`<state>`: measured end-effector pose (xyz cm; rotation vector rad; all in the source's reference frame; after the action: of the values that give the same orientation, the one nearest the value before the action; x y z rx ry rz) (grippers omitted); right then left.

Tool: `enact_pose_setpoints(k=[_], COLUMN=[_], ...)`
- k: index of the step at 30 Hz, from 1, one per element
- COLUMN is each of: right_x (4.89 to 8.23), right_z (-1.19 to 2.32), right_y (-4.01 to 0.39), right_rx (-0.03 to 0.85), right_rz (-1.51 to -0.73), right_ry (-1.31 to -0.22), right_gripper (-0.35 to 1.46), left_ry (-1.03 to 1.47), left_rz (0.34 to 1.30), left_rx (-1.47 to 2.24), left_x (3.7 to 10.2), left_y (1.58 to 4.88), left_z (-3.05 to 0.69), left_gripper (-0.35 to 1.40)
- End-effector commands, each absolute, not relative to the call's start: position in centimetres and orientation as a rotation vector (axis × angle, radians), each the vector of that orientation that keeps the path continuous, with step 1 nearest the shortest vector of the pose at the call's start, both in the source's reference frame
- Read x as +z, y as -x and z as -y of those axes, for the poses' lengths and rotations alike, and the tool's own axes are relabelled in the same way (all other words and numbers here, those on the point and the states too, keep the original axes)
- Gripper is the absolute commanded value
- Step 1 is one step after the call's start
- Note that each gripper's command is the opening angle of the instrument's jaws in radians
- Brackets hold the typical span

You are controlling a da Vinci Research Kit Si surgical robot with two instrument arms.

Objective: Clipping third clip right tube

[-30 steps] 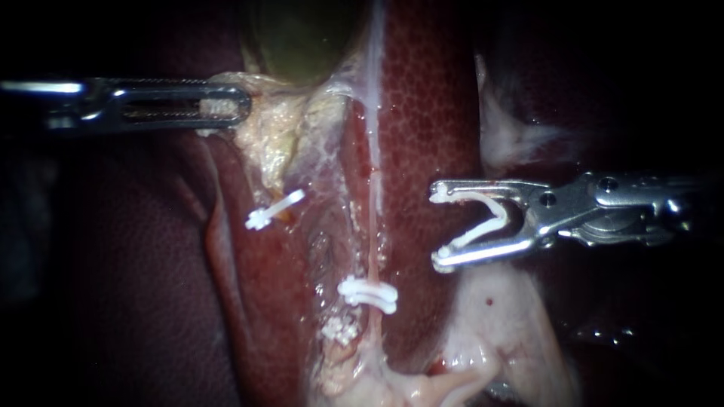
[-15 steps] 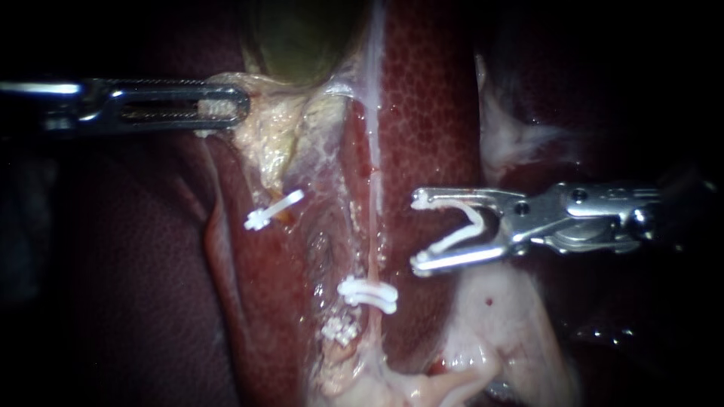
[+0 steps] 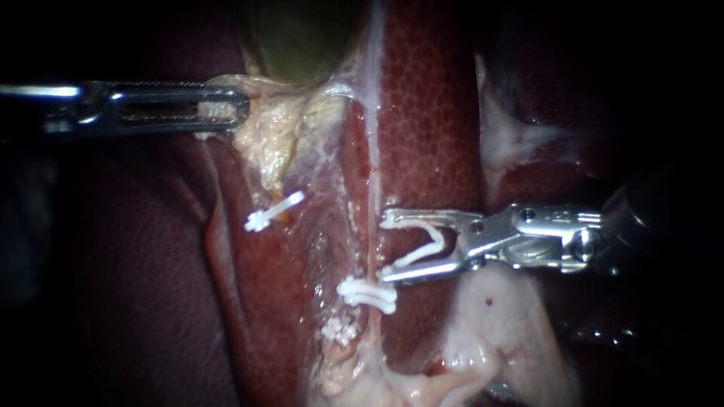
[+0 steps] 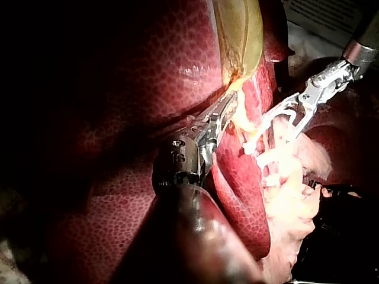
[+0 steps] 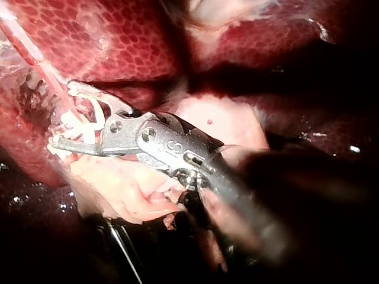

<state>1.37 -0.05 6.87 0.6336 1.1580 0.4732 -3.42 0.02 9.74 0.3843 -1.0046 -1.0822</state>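
— Position, reckoned from the right tube point(image 3: 372, 226)?

— Just to its right: right instrument point(image 3: 386, 247), bright steel, jaws spread wide and cradling an open clip point(image 3: 437, 237). White plastic, V-shaped, one leg seated against each jaw. Jaw tips at the tube's edge; cannot tell whether touching.

— Lower along that tube?

— Two closed clips point(image 3: 367, 294), white and gently curved, clamped across it, just beneath the lower jaw tip. Further down, beside the tube, a small white latticed piece point(image 3: 339, 330).

— Left of the tube?

— Another white clip point(image 3: 274, 209), slim, knobbed at one end, tilted, well apart. Higher and farther left, left instrument point(image 3: 237, 105): long slotted steel jaws with fine teeth, pressed together on pale tissue point(image 3: 268, 143), yellowish and crumbly in look.

— Textures round about?

— Liver point(image 3: 430, 113) right of the tube: deep red, honeycomb-mottled, wet. Gallbladder point(image 3: 302, 38) up and left of it: olive-green, smooth. The tube itself: thin, pinkish, glossy, nearly straight.

— Any readable writing?

— Only small marks on the right instrument's steel, too fine to make out.
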Motion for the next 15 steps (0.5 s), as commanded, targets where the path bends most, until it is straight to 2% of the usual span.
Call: enact_pose_setpoints(k=[1, 15], right_x=[6.89, 7.01], right_z=[0.05, 0.09], right_y=[-1.38, -1.66], right_rx=[0.48, 0.516], right_rz=[-1.153, -1.133], right_ry=[-0.638, -0.676], right_gripper=[0.6, 0.59], left_ry=[-0.386, -0.385], left_rz=[1.004, 1.004], left_rx=[-1.082, -1.082], left_x=[9.74, 9.73], left_y=[3.42, 3.44], left_z=[-0.02, 0.0], left_gripper=[-0.35, -0.35])
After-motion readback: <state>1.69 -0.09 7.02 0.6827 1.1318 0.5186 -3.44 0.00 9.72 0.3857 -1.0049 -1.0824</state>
